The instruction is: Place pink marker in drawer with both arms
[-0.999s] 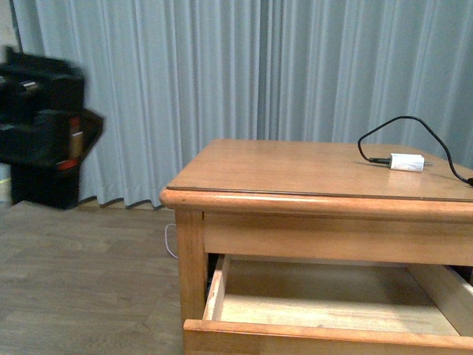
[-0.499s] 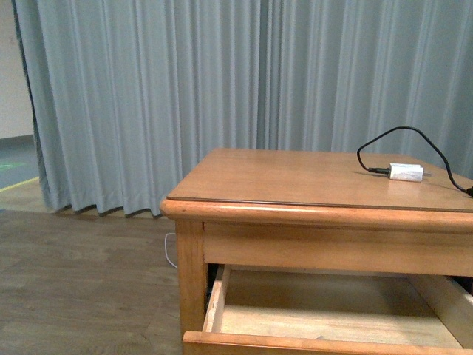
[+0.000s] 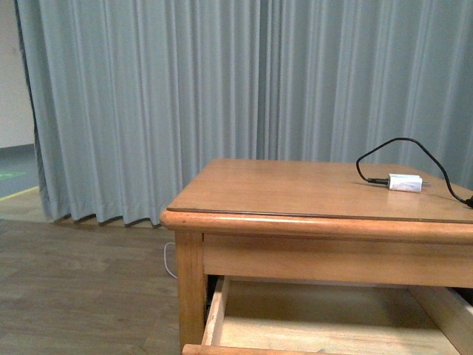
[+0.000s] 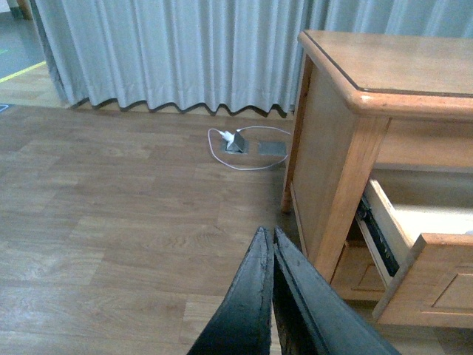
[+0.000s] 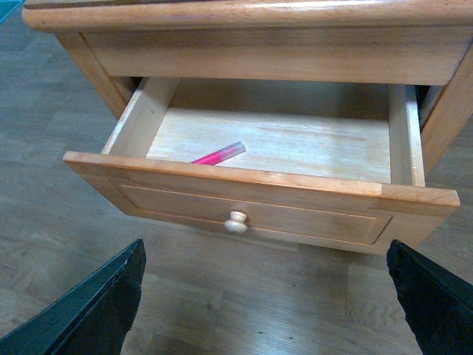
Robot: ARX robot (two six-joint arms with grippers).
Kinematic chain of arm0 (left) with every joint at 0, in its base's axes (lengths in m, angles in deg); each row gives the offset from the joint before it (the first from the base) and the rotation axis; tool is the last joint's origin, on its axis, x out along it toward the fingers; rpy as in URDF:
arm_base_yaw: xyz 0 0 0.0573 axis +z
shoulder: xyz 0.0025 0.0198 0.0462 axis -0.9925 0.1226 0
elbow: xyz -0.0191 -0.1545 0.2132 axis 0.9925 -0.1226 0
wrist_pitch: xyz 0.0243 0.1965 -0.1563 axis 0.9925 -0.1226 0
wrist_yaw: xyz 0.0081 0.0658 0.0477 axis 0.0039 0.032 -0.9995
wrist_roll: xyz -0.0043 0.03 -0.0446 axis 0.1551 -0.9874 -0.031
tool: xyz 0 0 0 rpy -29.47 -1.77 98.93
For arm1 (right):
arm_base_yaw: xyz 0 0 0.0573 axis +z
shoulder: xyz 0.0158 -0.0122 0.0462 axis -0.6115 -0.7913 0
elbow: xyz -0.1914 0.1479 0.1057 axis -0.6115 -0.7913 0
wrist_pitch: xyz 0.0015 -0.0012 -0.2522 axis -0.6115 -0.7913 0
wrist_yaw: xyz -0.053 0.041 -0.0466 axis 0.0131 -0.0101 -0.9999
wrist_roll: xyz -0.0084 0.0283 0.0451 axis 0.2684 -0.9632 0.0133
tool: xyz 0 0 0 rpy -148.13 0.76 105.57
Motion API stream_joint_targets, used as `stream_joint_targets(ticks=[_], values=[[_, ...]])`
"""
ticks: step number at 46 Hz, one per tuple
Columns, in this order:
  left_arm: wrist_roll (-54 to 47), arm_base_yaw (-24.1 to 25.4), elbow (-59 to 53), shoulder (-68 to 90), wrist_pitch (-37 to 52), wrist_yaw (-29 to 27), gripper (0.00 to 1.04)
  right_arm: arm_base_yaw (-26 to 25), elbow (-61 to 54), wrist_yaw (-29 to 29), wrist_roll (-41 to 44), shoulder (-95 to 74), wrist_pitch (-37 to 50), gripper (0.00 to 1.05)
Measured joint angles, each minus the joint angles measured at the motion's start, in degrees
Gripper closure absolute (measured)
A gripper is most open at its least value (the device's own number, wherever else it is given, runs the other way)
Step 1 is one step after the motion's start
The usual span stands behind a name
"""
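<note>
Pink marker [image 5: 219, 154] in open drawer [image 5: 259, 200], beyond wide-spread R gripper [image 5: 264, 250]

Honey wood, grey-blue folds, one pink streak.
The honey-coloured wooden drawer [image 5: 310, 216] has a paler interior and a cream round knob [image 5: 236, 222]; the bright-pink marker pen [image 5: 219, 154] has a whitish cap end. The pleated curtain [image 3: 148, 103] is grey-blue with vertical shadow stripes, the plank floor [image 4: 111, 200] grey-brown wood grain, the small charger plug [image 3: 404, 183] white, its cable [image 3: 400, 139] black.
</note>
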Motion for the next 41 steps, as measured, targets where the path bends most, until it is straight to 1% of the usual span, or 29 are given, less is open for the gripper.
stream_joint_targets(ticks=[2, 4, 5, 9, 36, 38, 41], values=[[0.0, 0.8, -0.4, -0.9, -0.5, 1.0, 1.01, 0.0, 0.0, 0.0, 0.0, 0.0, 0.0, 0.08], [-0.1, 3.7, -0.9, -2.1, -1.4, 5.4, 1.01, 0.0, 0.0, 0.0, 0.0, 0.0, 0.0, 0.08], [-0.1, 4.9, -1.0, -2.6, -1.6, 6.3, 1.01, 0.0, 0.0, 0.0, 0.0, 0.0, 0.0, 0.08], [-0.1, 7.2, -1.7, -4.5, -2.7, 6.7, 1.01, 0.0, 0.0, 0.0, 0.0, 0.0, 0.0, 0.08], [-0.2, 7.3, -3.7, -13.1, -7.8, 7.2, 1.01, 0.0, 0.0, 0.0, 0.0, 0.0, 0.0, 0.08], [-0.2, 7.3, -3.7, -15.3, -10.4, 7.2, 1.01, 0.0, 0.0, 0.0, 0.0, 0.0, 0.0, 0.08], [-0.2, 7.3, -3.7, -21.1, -17.3, 7.3, 1.01, 0.0, 0.0, -0.1, 0.0, 0.0, 0.0, 0.08]])
